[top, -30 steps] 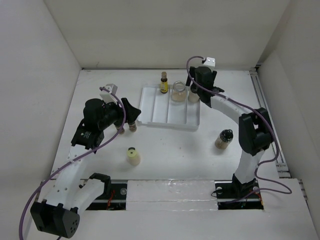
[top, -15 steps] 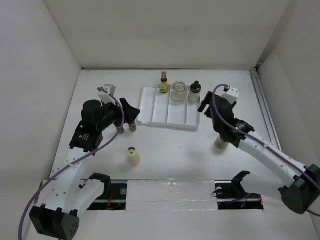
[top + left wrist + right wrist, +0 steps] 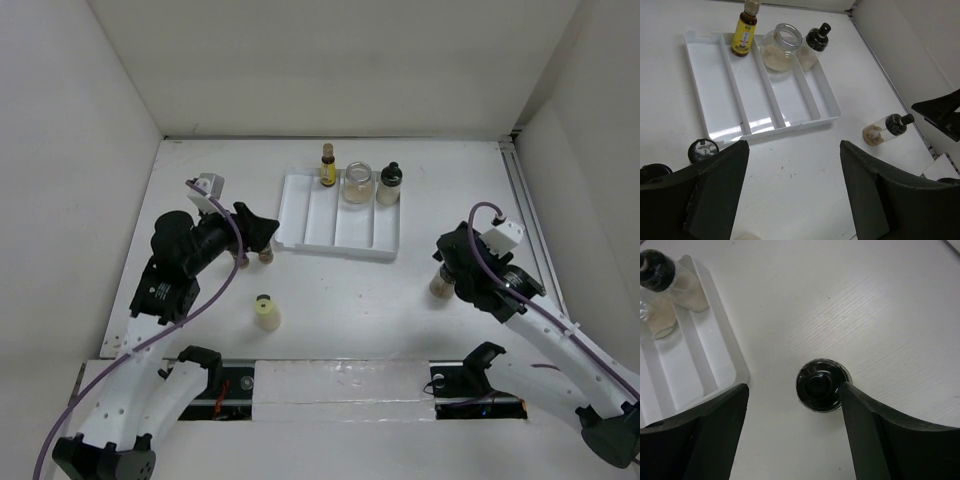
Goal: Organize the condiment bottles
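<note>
Table: white, flat.
Far middle: white tray with ridges.
Left, just beside the tray's near corner: two small shakers, upright.
Near left: cream bottle, standing alone.
Right: black-capped bottle, apart from the tray.

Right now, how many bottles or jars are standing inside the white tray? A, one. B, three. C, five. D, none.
B: the yellow bottle, the clear jar and the black-capped bottle stand side by side at the far end of the white tray, each in its own compartment.
</note>
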Controlling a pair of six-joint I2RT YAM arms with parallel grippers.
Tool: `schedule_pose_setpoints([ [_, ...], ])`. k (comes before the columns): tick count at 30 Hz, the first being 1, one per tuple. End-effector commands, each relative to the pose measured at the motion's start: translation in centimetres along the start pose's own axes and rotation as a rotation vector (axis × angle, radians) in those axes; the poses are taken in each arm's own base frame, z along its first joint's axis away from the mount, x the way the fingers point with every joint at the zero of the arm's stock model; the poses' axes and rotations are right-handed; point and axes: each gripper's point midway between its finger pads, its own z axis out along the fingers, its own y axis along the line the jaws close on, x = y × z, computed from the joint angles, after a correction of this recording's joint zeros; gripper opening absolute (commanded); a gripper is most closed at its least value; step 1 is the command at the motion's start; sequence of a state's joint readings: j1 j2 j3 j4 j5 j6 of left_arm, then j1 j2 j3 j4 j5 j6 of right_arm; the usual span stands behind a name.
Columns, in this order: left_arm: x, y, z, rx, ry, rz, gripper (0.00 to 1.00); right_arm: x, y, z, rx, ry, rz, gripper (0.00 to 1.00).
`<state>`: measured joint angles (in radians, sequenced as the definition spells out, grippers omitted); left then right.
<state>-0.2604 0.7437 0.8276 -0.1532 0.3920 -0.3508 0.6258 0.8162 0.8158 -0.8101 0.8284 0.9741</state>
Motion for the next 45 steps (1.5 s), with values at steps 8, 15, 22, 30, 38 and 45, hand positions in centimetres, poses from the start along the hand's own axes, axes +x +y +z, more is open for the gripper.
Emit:
schedule_pose_setpoints([
  [8, -3.6, -2.6, -2.4, 0.061, -0.148, 0.044, 0.69, 0.1, -1.7, 2.3, 0.140, 0.022, -0.041, 0.58],
  [15, -3.5, -2.4, -2.2, 0.058, -0.140, 0.041, 0.69, 0.8, -1.8, 3.6, 0.106, 0.056, -0.052, 0.55],
  [22, -3.3, -2.4, -1.9, 0.062, -0.127, 0.038, 0.69, 2.0, -1.1, 3.6, 0.053, 0.100, -0.048, 0.55],
  [30, -3.3, -2.4, -1.9, 0.062, -0.127, 0.038, 0.69, 2.9, -1.0, 3.9, 0.050, 0.127, -0.068, 0.32],
  [38, -3.3, -2.4, -1.9, 0.062, -0.127, 0.038, 0.69, -1.7, 2.5, 2.1, -0.047, 0.018, -0.037, 0.17],
  [45, -2.9, -1.7, -1.2, 0.042, -0.105, 0.027, 0.69, -12.7, 14.3, -5.9, -0.475, -0.149, 0.037, 0.19],
])
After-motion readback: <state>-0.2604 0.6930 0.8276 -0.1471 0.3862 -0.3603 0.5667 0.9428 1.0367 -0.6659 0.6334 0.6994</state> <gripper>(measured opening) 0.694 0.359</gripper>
